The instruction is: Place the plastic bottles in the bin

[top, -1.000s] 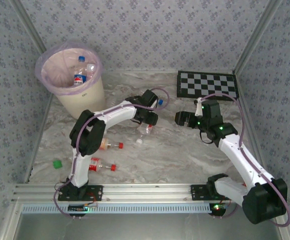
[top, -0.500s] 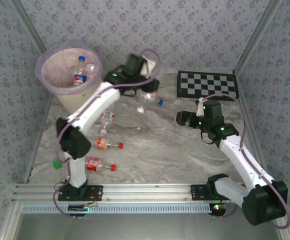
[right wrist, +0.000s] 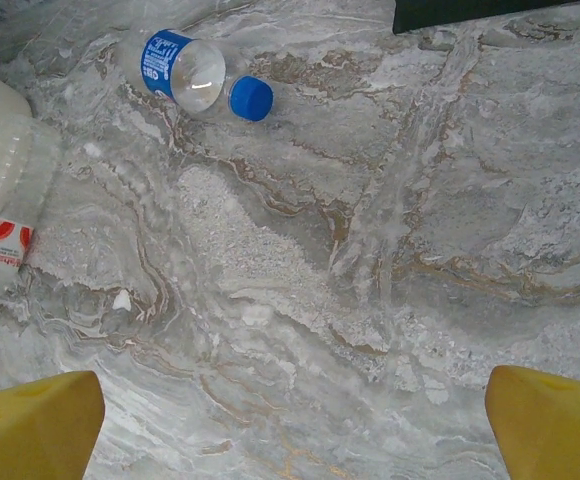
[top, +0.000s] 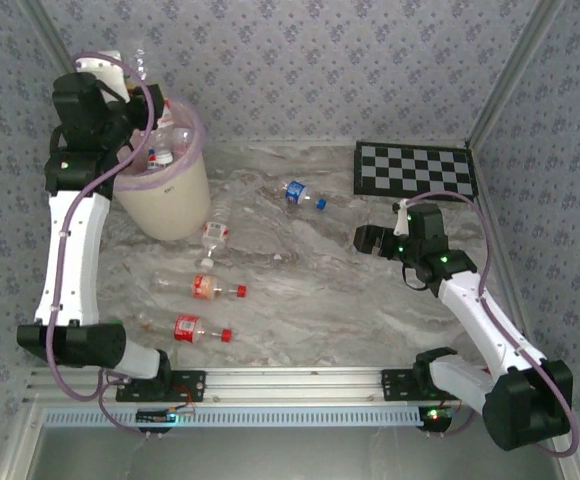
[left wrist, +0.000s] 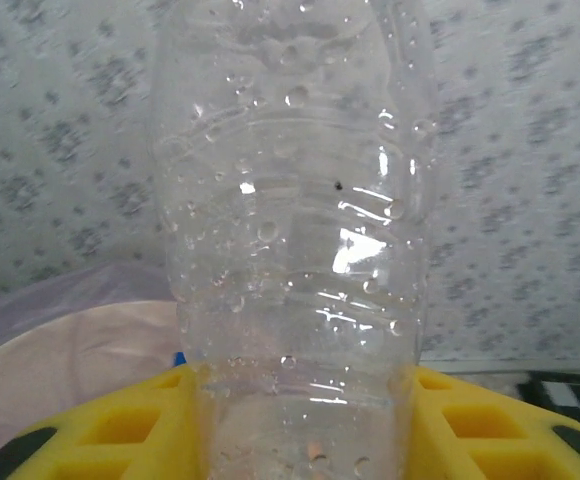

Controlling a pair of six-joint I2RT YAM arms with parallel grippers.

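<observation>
My left gripper (top: 133,82) is raised at the back left, just above the bin (top: 175,200). It is shut on a clear plastic bottle (left wrist: 290,230) that stands upright between the yellow fingers (left wrist: 140,430). The bin's pink bag (left wrist: 60,330) lies below, with bottles (top: 165,150) inside. A blue-labelled bottle (top: 295,193) lies mid-table, also in the right wrist view (right wrist: 175,65). Three red-labelled bottles (top: 213,232), (top: 205,287), (top: 188,328) lie on the left. My right gripper (top: 365,238) hovers open over bare marble (right wrist: 290,430).
A black-and-white checkerboard (top: 415,168) lies flat at the back right. Patterned walls close the table on three sides, and an aluminium rail (top: 290,380) runs along the near edge.
My left arm has swung up and left from mid-table to above the bin, carrying the clear bottle. The blue-labelled bottle stays on the table. The right arm has barely moved.
</observation>
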